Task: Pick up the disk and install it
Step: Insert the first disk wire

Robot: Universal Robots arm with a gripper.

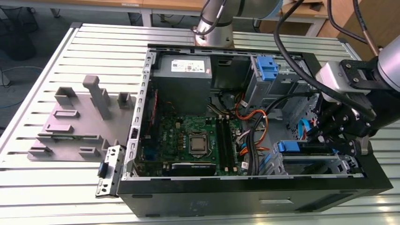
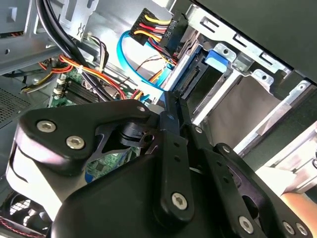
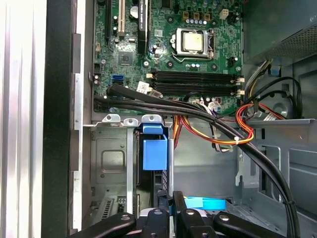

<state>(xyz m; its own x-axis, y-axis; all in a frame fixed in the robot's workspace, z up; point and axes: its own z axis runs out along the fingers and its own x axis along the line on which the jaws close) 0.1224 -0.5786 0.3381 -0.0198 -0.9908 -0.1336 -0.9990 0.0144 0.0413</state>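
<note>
Sitting on the slatted metal table (image 1: 37, 187): an open computer case (image 1: 250, 197), lying on its side. Grey fixture tray (image 1: 69, 126) is beside it on the exterior view's left. Inside the case: grey power supply (image 1: 187, 68) at the far end, green motherboard (image 1: 187, 136) mid-case, metal drive cage (image 1: 312, 165) in the near corner on the exterior view's right. The gripper (image 1: 330, 138) hangs over that cage, fingers (image 2: 171, 129) drawn together, reaching down into the case. The disk (image 3: 153, 151) is slotted in the drive cage, blue caddy end at the bay mouth. In the first wrist view the fingertips are just beside that blue end; can't tell if touching. Black cable bundle (image 3: 198, 113) and orange wires (image 3: 247, 134) run between motherboard and cage. Blue plastic bracket (image 1: 265, 68) sits in the bay next to the power supply. Silver-lidded processor (image 3: 192, 40) is on the board.
</note>
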